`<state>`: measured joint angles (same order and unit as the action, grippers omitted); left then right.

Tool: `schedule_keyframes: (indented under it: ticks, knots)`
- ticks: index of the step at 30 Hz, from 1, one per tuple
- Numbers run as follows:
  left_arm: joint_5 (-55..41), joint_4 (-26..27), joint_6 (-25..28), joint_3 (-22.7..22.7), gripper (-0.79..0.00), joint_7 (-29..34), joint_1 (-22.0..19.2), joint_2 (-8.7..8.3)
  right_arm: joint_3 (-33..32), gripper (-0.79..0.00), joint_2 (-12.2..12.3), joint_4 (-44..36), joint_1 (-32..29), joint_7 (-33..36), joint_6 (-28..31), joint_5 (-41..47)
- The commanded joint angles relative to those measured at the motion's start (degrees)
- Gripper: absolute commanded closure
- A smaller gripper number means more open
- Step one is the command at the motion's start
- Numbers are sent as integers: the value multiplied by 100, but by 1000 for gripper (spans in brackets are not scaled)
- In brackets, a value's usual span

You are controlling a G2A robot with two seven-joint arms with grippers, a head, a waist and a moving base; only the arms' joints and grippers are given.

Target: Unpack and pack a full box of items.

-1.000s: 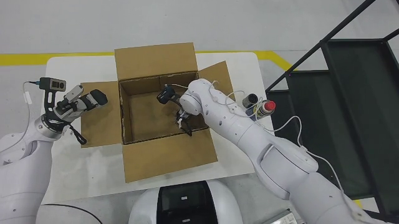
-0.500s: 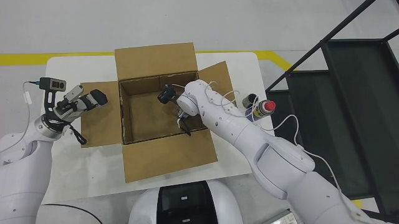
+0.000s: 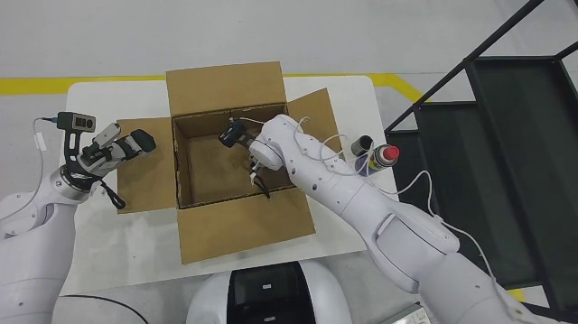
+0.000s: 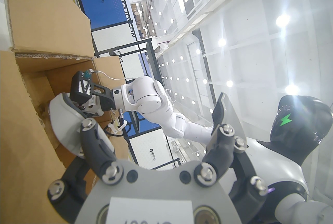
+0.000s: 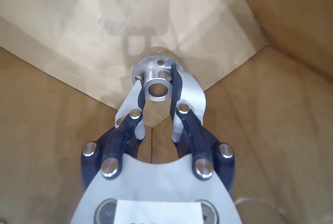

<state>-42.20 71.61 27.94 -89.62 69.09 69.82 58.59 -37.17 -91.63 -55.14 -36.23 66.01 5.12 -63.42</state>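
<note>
1. The right wrist view gives us the grip itself. The right gripper (image 5: 157, 79) is down inside the box (image 5: 273, 14), and its two fingers pinch a small metal hub (image 5: 153, 70) by the collar. The hub's flange faces the box floor; we cannot tell whether the two touch. Two box walls meet in a corner just beside the fingers.
2. The top view gives us the place instead. There the right gripper (image 3: 260, 182) sits in the right half of the box (image 3: 212, 166), close to its near wall.
3. In the left wrist view the left gripper (image 4: 140, 105) has its fingers spread wide with nothing between them, and it faces the right arm across the box. From above we see it outside the box's left wall, over the left flap (image 3: 149, 180).
4. Since a second ago the right wrist has edged a little toward the box's left wall. The left gripper has kept its place.
5. The near flap (image 3: 239, 225), the left flap, the right flap (image 3: 316, 107) and the far flap (image 3: 226, 85) all fold outward, so the box stays open upward.
6. Left of the right gripper, the box floor runs as plain cardboard to the left wall.
7. The right arm crosses above the right flap.
8. Beyond that flap a dark can (image 3: 361, 146) and a red-capped spray can (image 3: 386, 154) stand upright side by side on the table (image 3: 108, 98), apart from the box walls.
</note>
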Motion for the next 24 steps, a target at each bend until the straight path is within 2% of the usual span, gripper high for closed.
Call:
schedule_keyframes:
  ticks: [1,6,24]
  knots:
    - [0,0,0,0,-785,0,0,0,-108,0,70,-347,-120,77,-16,-91]
    - [0,0,0,0,-785,0,0,0,-425,0,245,-985,-469,104,108,-222]
    - [0,0,0,0,-785,0,0,0,-425,0,245,-985,-469,104,108,-222]
